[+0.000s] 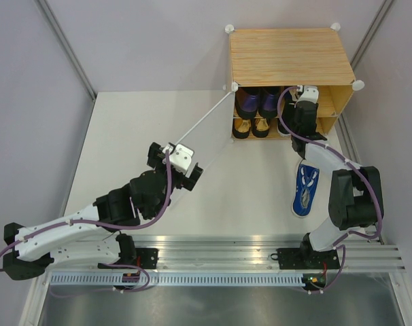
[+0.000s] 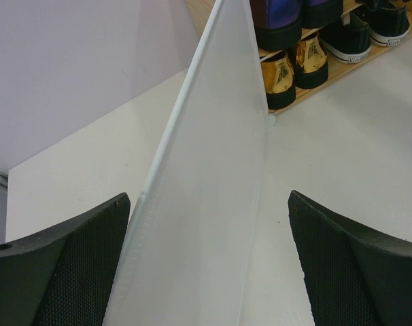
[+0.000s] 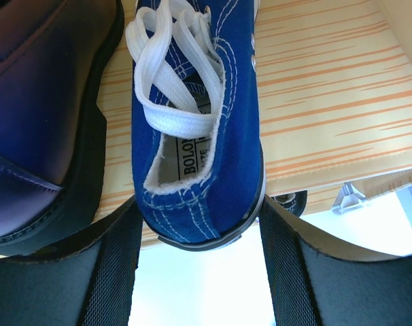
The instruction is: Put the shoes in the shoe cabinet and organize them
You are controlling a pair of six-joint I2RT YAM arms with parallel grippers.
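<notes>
the right gripper (image 3: 198,227) sat at the mouth of the shoe cabinet (image 1: 287,54), its jaws about half spread, with the pads lying against both sides of the heel of a blue sneaker (image 3: 213,122). that looked like a grip, not a gap. the sneaker rested toe-in on the cabinet's upper shelf (image 3: 328,102), and its heel overhung the shelf's front edge. the purple dress shoes (image 3: 36,102) stood just beside it, toward the hinge side of the cabinet.

the main risk, as i judged it, was that overhang: if let go there, the sneaker might tip out of the cabinet, or pads drawing back along the heel might drag it forward. a push that was not straight could also shove it against the purple pair.

the second blue sneaker (image 1: 304,191) lay on the table (image 1: 145,129) in front of the cabinet, under the right forearm, where a low retreat could sweep it.

the left gripper (image 2: 207,197) stood wide, holding nothing, astride the free end of the cabinet's open door panel (image 2: 213,136). whether a finger touched the panel i could not tell. a nudge there could swing the door onto the right arm. the gold shoes (image 2: 291,68) and black shoes (image 2: 355,34) filled the cabinet's lower level.
</notes>
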